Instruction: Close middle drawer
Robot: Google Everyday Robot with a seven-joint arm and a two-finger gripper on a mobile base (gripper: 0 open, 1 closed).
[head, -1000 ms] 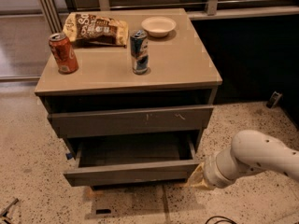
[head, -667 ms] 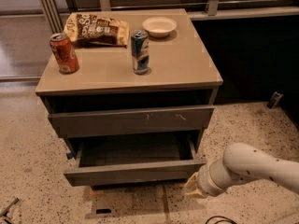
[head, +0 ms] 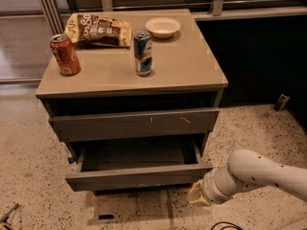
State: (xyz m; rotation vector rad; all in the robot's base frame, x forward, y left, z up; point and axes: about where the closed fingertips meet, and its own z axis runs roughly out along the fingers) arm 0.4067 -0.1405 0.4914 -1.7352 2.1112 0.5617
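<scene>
From my station I take the cabinet as the landmark and work across from its left. On the floor out past its left foot, at the lower corner of the view, lies a small metal object that I cannot identify. On the cabinet's tan top, near the left edge, a red can stands upright; it carries pale lettering, but I cannot read a brand. Behind it and to its right, along the back edge, a snack bag lies flat. It is yellow at the ends and dark brown in the middle, with big pale letters that seem to start with "S"; the rest is not legible to me. Right of the bag's front corner a blue and silver can stands upright near the middle of the top, its label unreadable. Behind that can, at the back edge, sits a shallow pale bowl.

Below the top, the upper drawer front shows small pale scratch marks right of its centre. Under it the middle drawer stands pulled well out from the cabinet, its plain dark-grey front unmarked.

Just off that drawer's lower right corner, low over the speckled floor, sits the gripper, its yellowish tip pointing mostly downward. It is closed, but I cannot tell whether it touches the wood. The white arm runs off to the right.
</scene>
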